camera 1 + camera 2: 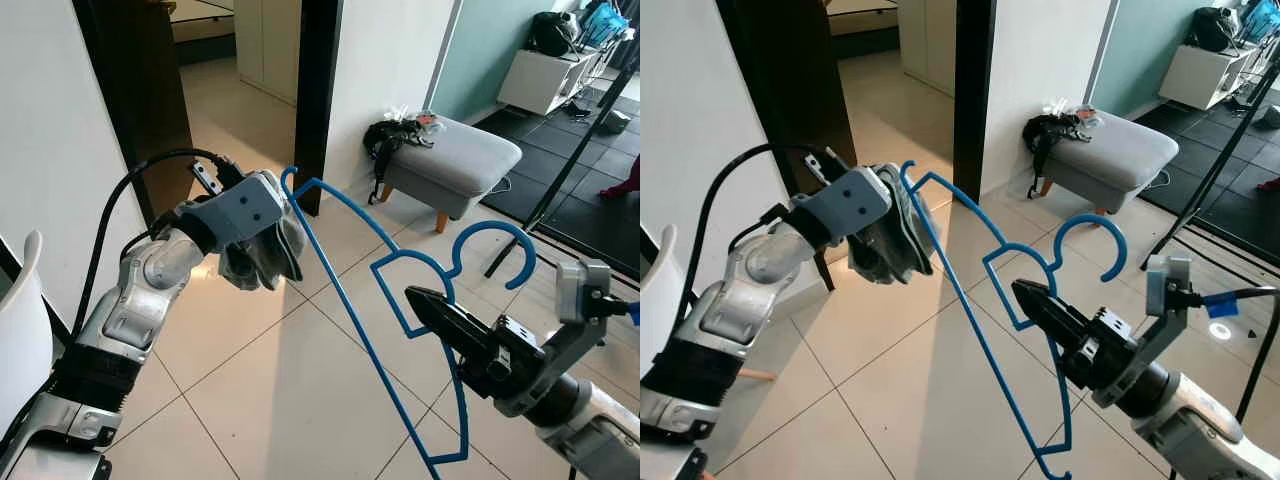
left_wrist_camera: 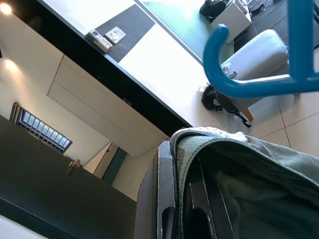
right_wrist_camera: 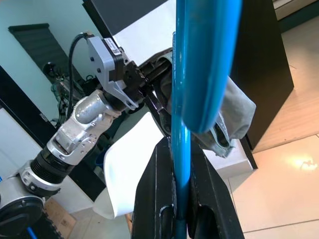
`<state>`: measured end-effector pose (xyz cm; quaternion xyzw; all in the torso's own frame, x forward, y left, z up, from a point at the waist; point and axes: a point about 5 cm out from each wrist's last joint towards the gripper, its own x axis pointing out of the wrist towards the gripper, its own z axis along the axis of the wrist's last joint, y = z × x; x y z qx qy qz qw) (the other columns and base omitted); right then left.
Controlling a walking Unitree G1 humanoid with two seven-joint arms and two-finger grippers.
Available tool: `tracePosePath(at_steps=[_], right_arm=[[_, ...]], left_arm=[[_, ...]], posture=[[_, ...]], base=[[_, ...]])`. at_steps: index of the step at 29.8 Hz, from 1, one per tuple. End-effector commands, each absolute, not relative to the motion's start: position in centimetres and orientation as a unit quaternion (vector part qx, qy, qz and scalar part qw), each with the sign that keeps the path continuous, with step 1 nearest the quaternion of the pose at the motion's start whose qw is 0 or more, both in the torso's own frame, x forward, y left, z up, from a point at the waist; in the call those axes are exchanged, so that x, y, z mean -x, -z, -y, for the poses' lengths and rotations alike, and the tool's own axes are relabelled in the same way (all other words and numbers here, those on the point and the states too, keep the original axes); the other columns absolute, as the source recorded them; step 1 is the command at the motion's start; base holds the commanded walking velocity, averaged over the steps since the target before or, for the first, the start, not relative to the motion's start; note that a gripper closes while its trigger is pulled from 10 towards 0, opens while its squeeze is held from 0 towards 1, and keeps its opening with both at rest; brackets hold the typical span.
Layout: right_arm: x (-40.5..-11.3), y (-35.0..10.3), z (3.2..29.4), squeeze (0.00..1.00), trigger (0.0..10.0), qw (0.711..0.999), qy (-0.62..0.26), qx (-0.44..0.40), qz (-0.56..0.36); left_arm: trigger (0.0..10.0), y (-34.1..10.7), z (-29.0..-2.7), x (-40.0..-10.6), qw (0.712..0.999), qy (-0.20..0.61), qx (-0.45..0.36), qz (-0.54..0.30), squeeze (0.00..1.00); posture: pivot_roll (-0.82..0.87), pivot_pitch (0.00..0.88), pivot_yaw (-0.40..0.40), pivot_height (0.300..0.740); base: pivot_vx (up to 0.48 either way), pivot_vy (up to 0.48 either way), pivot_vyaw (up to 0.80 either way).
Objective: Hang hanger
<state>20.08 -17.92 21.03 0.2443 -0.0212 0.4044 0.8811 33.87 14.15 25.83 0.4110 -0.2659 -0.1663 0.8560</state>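
Left eye view: blue hanger (image 1: 380, 330) held mid-air over tiled floor (image 1: 270, 390), clenched between right gripper (image 1: 425, 300) fingers. Grey-green cloth (image 1: 265, 255) clamped by left gripper (image 1: 262, 262) beside hanger end.

Blue hanger (image 1: 985, 340) clamped in right gripper (image 1: 1032, 297); left gripper (image 1: 890, 235), just beside hanger's end, holds grey-green cloth (image 1: 902, 240)

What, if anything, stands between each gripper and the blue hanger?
Nothing visible does at the right gripper; cloth does at the left. The right gripper is shut directly on the blue hanger near its hook. The left gripper holds a grey-green cloth right beside the hanger's far end; whether they touch is unclear.
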Motion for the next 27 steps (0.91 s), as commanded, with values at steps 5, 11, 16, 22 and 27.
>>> tracePosePath(at_steps=[5,11,16,22,27], right_arm=[[-20.2,-20.8,17.9,0.0,10.0,0.889,-0.397,-0.228,0.007],[-20.4,-20.8,17.7,0.0,10.0,0.891,-0.395,-0.225,0.001],[-20.5,-20.7,17.6,0.0,10.0,0.892,-0.394,-0.221,-0.005],[-20.5,-20.7,17.4,0.0,10.0,0.89,-0.401,-0.218,-0.009],[-20.2,-20.7,17.2,0.0,10.0,0.886,-0.413,-0.21,-0.017]], left_arm=[[10.0,-27.2,-14.5,-33.9,0.846,0.159,-0.423,0.282,0.0],[10.0,-27.9,-14.1,-33.6,0.843,0.161,-0.42,0.296,0.0],[10.0,-28.3,-13.7,-33.4,0.841,0.164,-0.416,0.305,0.0],[10.0,-28.3,-13.5,-33.4,0.841,0.166,-0.414,0.307,0.0],[10.0,-28.2,-13.5,-33.4,0.841,0.167,-0.414,0.307,0.0]], posture=[[-0.04,0.052,-0.045,0.74],[-0.04,0.054,-0.047,0.74],[-0.04,0.053,-0.047,0.74],[-0.04,0.053,-0.047,0.74],[-0.04,0.053,-0.047,0.74]], base=[[0.0,0.0,0.0],[0.0,0.0,0.0],[0.0,0.0,0.0],[0.0,0.0,0.0],[0.0,0.0,0.0]])
